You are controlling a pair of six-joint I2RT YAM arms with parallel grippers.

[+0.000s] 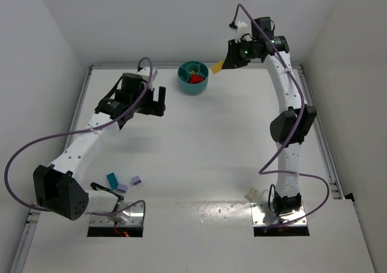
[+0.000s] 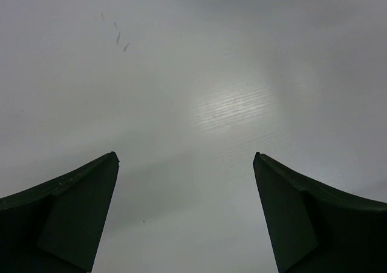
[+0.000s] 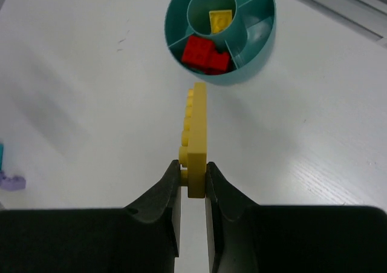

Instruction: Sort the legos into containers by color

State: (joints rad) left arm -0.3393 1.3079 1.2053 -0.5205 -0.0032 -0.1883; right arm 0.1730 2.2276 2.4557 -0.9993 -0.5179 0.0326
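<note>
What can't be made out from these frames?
- Right wrist: the bowl's far compartments are cut off by the top edge, and the teal brick is clipped by the left edge.
- Right wrist: the yellow brick's gripped end is hidden between the jaws.
- Left wrist: only a sliver of the bowl shows at the top edge, so its contents are unseen.
- Top view: the purple bricks are too small to count.

A white table (image 1: 199, 158) stands between pale walls (image 1: 151, 19).
</note>
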